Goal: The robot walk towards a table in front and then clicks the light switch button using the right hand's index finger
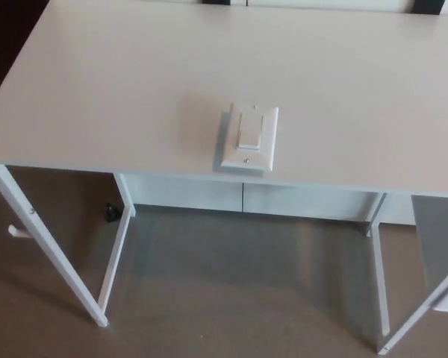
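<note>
The light switch, a white wall plate with a broad rocker in its middle, lies flat on the white table in the head view, close to the near edge and a little right of the edge's midpoint, its long side running away from the camera. A small screw head shows on the plate below the rocker. The tabletop around it is bare and pale, filling the upper half of the picture. Beneath it, white table legs slant down to a grey-brown carpet, and a white panel spans the back under the top. A small dark object sits on the floor by the left inner leg. Neither robot hand appears here, so their state cannot be told.
</note>
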Motion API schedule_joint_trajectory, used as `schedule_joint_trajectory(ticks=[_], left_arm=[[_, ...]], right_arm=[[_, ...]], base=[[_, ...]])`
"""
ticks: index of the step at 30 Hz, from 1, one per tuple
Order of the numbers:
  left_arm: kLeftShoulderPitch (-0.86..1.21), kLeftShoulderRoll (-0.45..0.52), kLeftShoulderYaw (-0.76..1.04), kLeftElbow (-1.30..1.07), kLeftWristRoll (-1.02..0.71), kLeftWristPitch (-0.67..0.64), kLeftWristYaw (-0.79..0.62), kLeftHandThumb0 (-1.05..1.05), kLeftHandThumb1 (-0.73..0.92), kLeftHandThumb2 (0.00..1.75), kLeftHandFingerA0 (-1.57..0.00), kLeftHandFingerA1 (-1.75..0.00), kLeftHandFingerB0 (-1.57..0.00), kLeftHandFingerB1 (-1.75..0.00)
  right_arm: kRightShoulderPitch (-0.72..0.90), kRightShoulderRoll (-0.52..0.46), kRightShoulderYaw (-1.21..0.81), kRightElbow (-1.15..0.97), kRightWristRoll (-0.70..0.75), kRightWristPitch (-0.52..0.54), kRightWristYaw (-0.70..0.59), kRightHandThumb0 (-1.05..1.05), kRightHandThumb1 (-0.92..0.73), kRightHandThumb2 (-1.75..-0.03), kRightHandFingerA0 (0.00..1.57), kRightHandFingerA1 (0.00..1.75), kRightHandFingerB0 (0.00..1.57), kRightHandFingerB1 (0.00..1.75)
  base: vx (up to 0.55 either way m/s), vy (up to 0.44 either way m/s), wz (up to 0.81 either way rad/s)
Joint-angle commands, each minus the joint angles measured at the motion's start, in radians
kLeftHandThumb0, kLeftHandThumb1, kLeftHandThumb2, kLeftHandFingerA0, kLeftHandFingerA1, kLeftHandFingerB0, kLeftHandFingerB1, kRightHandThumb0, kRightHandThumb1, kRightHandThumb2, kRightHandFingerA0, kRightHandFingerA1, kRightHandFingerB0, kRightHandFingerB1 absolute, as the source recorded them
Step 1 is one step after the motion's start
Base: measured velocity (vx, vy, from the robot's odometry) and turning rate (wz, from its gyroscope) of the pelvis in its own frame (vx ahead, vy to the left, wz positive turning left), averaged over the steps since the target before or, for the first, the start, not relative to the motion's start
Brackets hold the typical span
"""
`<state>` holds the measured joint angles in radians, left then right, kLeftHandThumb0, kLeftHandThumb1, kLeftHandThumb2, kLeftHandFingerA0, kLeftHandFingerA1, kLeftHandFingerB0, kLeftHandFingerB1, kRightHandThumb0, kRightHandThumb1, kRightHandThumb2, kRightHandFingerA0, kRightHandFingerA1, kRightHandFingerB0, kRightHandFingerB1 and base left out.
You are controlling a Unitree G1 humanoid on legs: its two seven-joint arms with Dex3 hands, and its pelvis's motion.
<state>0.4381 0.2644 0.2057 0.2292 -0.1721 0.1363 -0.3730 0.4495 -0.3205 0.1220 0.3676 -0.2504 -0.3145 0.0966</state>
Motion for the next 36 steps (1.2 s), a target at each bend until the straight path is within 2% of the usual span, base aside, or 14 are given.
schedule_joint_trajectory(ticks=[1, 11, 31, 36], left_arm=[[0.010, 0.014, -0.001, -0.012, 0.006, 0.018, 0.004, -0.10, 0.49, 0.54, -0.57, -0.47, -0.53, -0.40], [-0.006, 0.022, -0.005, -0.009, 0.007, 0.018, 0.002, -0.12, 0.51, 0.55, -0.56, -0.47, -0.51, -0.40], [-0.010, 0.025, -0.006, -0.002, 0.012, 0.005, 0.002, -0.12, 0.50, 0.54, -0.58, -0.48, -0.52, -0.40], [-0.011, 0.025, -0.007, -0.004, 0.013, 0.010, 0.005, -0.12, 0.51, 0.54, -0.58, -0.48, -0.52, -0.41]], right_arm=[[0.002, -0.010, 0.001, 0.001, -0.007, -0.001, -0.002, -0.26, -0.69, -0.60, 0.50, 0.54, 0.42, 0.46], [-0.022, -0.009, 0.007, 0.001, -0.017, 0.014, -0.003, -0.26, -0.69, -0.59, 0.50, 0.55, 0.42, 0.46], [-0.037, -0.015, 0.017, 0.000, -0.033, 0.021, -0.008, -0.27, -0.69, -0.60, 0.50, 0.55, 0.42, 0.46], [-0.036, -0.012, 0.017, 0.000, -0.030, 0.022, -0.009, -0.26, -0.69, -0.60, 0.50, 0.54, 0.41, 0.46]], base=[[-0.01, 0.098, -0.13], [0.00, 0.232, 0.01], [0.01, -0.043, 0.05], [0.06, 0.174, -0.17]])
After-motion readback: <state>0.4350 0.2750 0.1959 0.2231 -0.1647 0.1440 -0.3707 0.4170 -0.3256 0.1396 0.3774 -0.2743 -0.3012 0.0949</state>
